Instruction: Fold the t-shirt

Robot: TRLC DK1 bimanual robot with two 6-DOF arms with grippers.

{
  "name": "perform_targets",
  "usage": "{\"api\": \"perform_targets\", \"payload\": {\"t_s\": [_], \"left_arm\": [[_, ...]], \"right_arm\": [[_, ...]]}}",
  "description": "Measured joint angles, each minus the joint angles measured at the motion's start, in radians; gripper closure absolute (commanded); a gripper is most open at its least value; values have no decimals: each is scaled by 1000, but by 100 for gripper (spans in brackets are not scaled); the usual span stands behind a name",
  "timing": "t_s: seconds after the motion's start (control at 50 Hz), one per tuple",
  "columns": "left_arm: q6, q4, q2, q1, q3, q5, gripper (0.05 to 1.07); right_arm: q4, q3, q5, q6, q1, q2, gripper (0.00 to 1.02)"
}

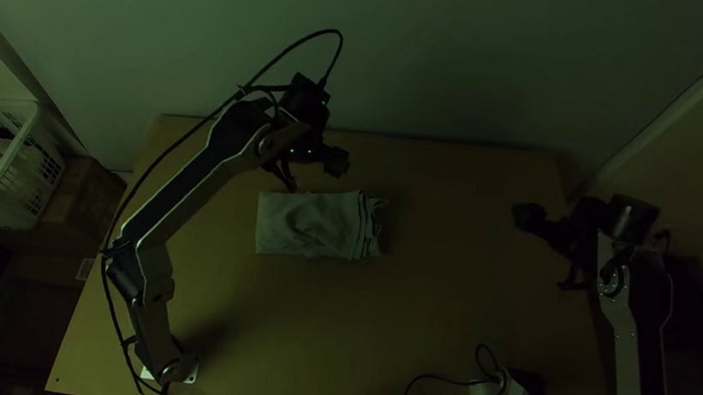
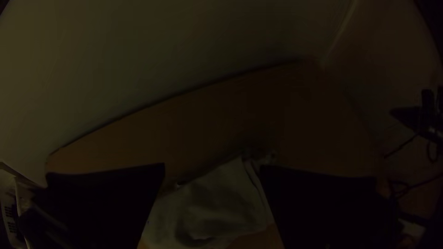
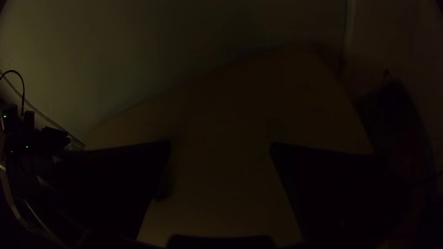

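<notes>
Folded t-shirt [image 1: 306,223], frame centre, long axis running left to right. Left gripper [image 1: 314,175], the nearer, lies just above its upper edge; right gripper [image 1: 548,251], frame right, well apart. Both finger pairs wide.

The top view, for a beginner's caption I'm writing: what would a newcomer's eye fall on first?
Probably the pale, folded t-shirt, a compact bundle near the middle of the table. Next come the long left arm and its open end effector by the shirt's far edge, then the white basket at the left.
</notes>
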Motion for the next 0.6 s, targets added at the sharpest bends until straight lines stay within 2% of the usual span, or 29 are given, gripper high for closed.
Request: {"api": "perform_targets", "payload": {"t_s": [0.12, 0.2, 0.32, 0.48, 0.6], "left_arm": [[4, 13, -93, 61, -37, -20, 10], [26, 93, -174, 101, -108, -27, 10], [76, 230, -332, 150, -265, -29, 10], [116, 275, -526, 216, -404, -30, 10], [153, 368, -685, 280, -560, -34, 10]], "right_arm": [[122, 0, 29, -1, 8, -25, 4], [208, 2, 63, -18, 8, -43, 4], [327, 2, 97, -77, 8, -72, 4], [443, 10, 134, -178, 8, -109, 4], [513, 9, 143, -248, 8, -143, 4]]}}
